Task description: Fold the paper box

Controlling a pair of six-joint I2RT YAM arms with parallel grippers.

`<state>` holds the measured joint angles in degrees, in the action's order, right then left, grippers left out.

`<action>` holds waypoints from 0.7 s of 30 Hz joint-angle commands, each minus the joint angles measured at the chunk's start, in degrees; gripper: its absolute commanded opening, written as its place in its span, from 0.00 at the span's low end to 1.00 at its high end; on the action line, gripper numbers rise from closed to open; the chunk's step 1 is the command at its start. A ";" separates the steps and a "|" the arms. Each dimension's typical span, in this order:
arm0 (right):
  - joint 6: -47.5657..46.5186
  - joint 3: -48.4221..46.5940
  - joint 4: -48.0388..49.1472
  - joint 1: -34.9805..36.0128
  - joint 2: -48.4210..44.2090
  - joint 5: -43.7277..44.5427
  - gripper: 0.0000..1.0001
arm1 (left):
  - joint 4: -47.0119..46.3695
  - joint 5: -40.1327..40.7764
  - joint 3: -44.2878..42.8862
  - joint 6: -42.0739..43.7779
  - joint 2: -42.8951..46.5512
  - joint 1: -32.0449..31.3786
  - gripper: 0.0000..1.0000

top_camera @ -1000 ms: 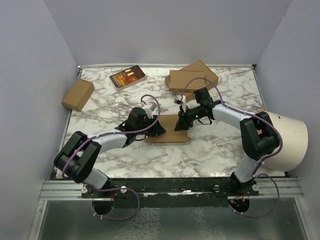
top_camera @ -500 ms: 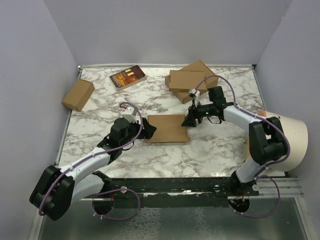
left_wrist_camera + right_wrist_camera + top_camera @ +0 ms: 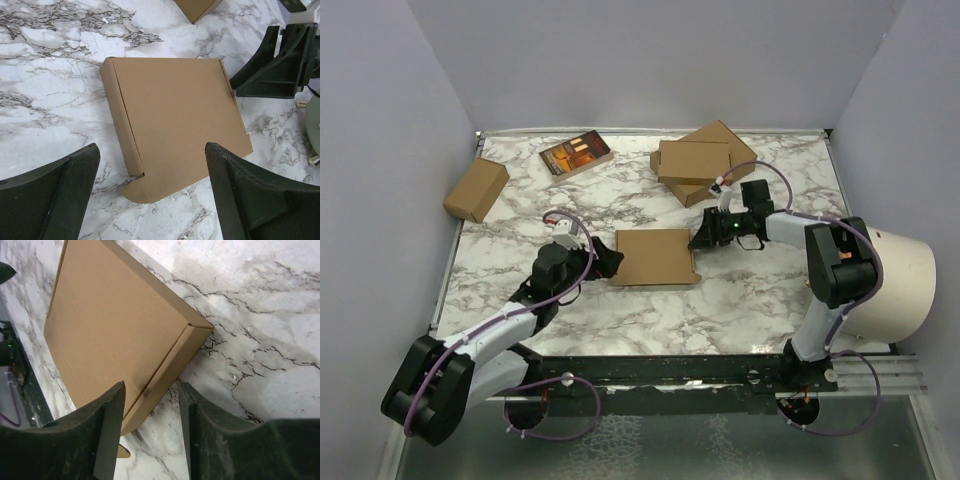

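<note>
The paper box (image 3: 655, 257) lies flat and closed on the marble table (image 3: 740, 300), a thin brown cardboard mailer. A rounded tab sticks out at its near corner (image 3: 137, 192). My left gripper (image 3: 605, 262) sits just off the box's left edge, open wide, nothing between its fingers (image 3: 55, 200). In the left wrist view the paper box (image 3: 175, 110) fills the middle, with the left gripper (image 3: 152, 192) short of it. My right gripper (image 3: 703, 238) is at the box's right edge, open with a narrower gap. In the right wrist view the right gripper (image 3: 152, 415) is beside the box's side wall (image 3: 165, 372), not clamping it.
A stacked pair of folded brown boxes (image 3: 698, 160) stands at the back right, close behind the right arm. A small brown carton (image 3: 476, 189) is at the far left, a dark printed book (image 3: 576, 154) at the back. A white cylinder (image 3: 898, 275) stands at the right edge.
Both grippers were down on the box a second ago. The left one has opened and drawn back to the near left; the right one has pulled off to the right. The box now lies flat.
</note>
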<state>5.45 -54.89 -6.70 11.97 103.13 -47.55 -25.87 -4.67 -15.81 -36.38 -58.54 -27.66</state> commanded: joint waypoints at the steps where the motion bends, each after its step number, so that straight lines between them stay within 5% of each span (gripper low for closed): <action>1: 4.39 0.29 3.00 -1.11 3.35 -5.10 0.43 | -5.34 -4.72 0.90 -2.42 -1.80 1.60 0.89; 21: 6.13 -1.04 0.71 -6.66 11.56 -11.82 0.17 | -14.33 -10.77 3.39 -10.25 -7.91 5.76 0.90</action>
<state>12.51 -55.33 -4.84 6.66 111.61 -59.88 -35.55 -12.73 -13.13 -43.35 -64.58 -22.74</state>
